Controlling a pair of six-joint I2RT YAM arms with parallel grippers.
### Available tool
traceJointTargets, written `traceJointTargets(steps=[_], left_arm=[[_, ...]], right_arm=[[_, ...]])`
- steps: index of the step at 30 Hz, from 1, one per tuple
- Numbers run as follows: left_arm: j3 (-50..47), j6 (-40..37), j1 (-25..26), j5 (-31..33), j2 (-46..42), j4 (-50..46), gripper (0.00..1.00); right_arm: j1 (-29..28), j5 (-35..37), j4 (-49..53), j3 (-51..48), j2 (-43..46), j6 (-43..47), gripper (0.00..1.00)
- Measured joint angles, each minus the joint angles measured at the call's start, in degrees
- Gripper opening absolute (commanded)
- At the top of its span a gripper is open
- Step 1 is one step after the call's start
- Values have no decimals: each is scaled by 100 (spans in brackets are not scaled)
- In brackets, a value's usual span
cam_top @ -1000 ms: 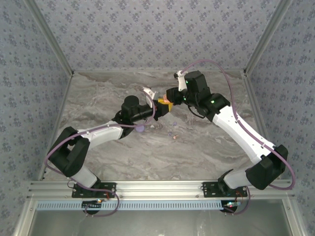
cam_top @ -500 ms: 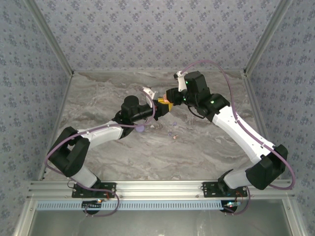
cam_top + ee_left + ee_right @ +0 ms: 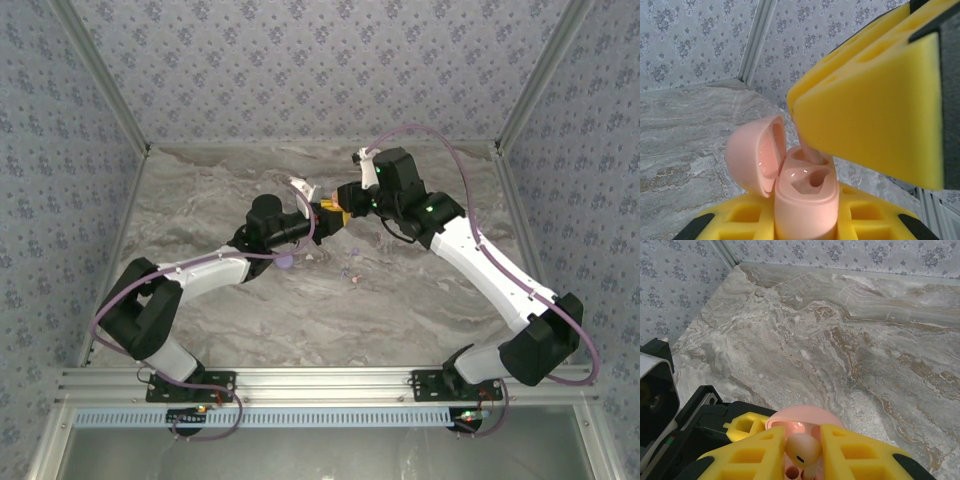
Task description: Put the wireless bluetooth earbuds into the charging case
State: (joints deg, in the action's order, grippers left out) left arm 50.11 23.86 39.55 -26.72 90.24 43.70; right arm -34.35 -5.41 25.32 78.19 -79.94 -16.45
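Observation:
My left gripper (image 3: pixel 805 222) is shut on a pink charging case (image 3: pixel 805 197), held upright between its yellow pads, with the lid (image 3: pixel 756 156) swung open to the left. From above, my right gripper (image 3: pixel 802 456) is shut on a pink earbud (image 3: pixel 801 449). The earbud's stem (image 3: pixel 811 150) reaches down into the case's far socket; the near socket (image 3: pixel 815 177) is empty. In the top view both grippers meet at mid-table, left (image 3: pixel 322 212) and right (image 3: pixel 343 212). Three other tiny earbuds, two lilac (image 3: pixel 349 272) and one pinkish (image 3: pixel 354 281), lie on the marble in front of them.
A lilac coin-like disc (image 3: pixel 284 262) lies by the left forearm. The marble table (image 3: pixel 420 300) is walled by patterned panels, with a metal rail (image 3: pixel 320 380) at the near edge. The right arm's purple cable (image 3: pixel 455 150) arcs over the back right.
The right gripper has crept slightly down. The left arm and the case have stayed still.

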Motion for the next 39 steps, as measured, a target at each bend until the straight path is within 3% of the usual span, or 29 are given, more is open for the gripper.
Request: traceJointTargets(steps=[7, 26, 39], left_arm=[[0, 28, 0, 48, 0, 0, 23], [0, 0, 0, 63, 0, -7, 23], [0, -289, 39, 109, -13, -243, 23]], right_arm=[[0, 0, -26, -7, 0, 0, 24], [-20, 9, 35, -68, 22, 0, 37], [-20, 417, 396, -68, 83, -17, 40]])
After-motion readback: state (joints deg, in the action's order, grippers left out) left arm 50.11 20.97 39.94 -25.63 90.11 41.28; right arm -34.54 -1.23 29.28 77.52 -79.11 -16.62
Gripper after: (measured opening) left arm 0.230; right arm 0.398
